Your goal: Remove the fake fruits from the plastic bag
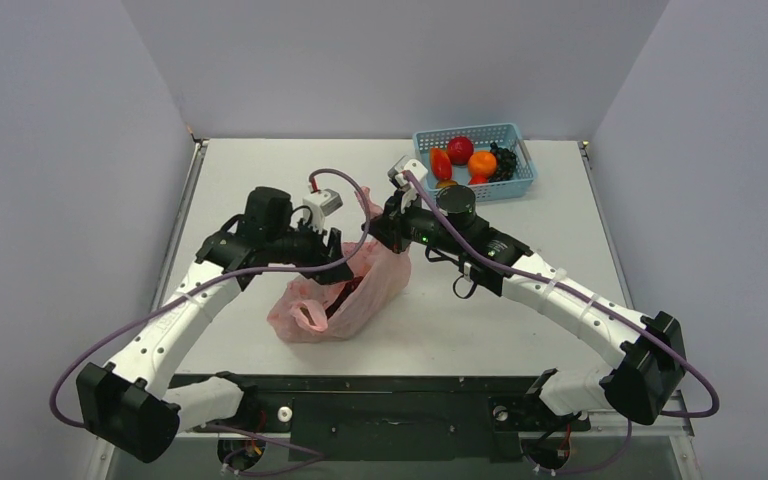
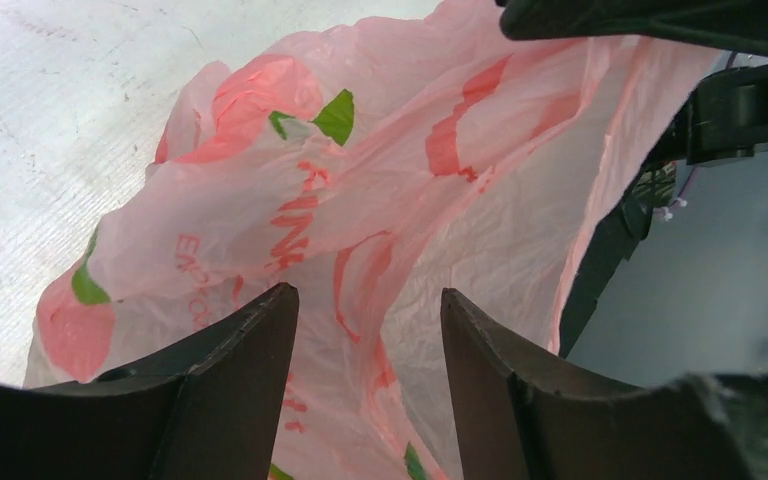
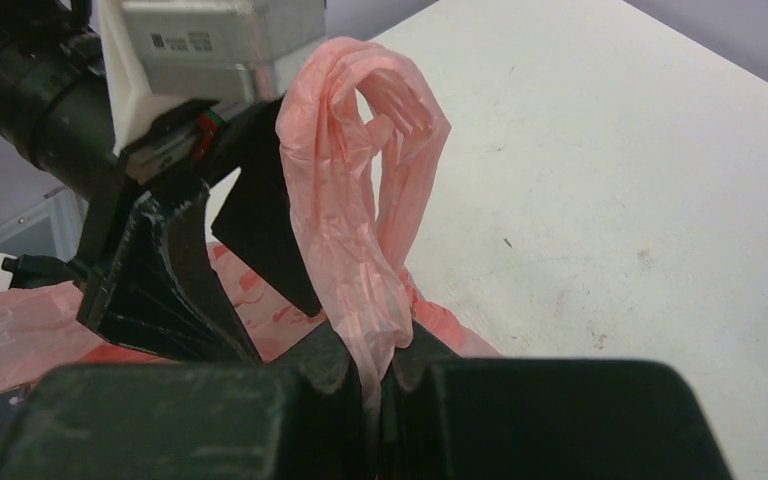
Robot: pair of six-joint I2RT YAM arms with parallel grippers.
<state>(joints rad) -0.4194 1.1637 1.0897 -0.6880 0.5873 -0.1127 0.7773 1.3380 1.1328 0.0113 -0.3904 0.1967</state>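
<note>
The pink plastic bag lies crumpled mid-table, its mouth facing the left arm. My right gripper holds the bag's far end up and is shut on a twisted loop handle, pinched at the jaws. My left gripper sits at the bag's mouth, its fingers open, with only printed pink film beyond them. Something dark red inside the bag shows through its open mouth. A dark grape bunch lies in the basket.
A light blue mesh basket stands at the back right, holding a round red fruit, a round orange one and other red pieces. Grey walls enclose the table on three sides. The left arm's wrist camera block hangs close above the handle.
</note>
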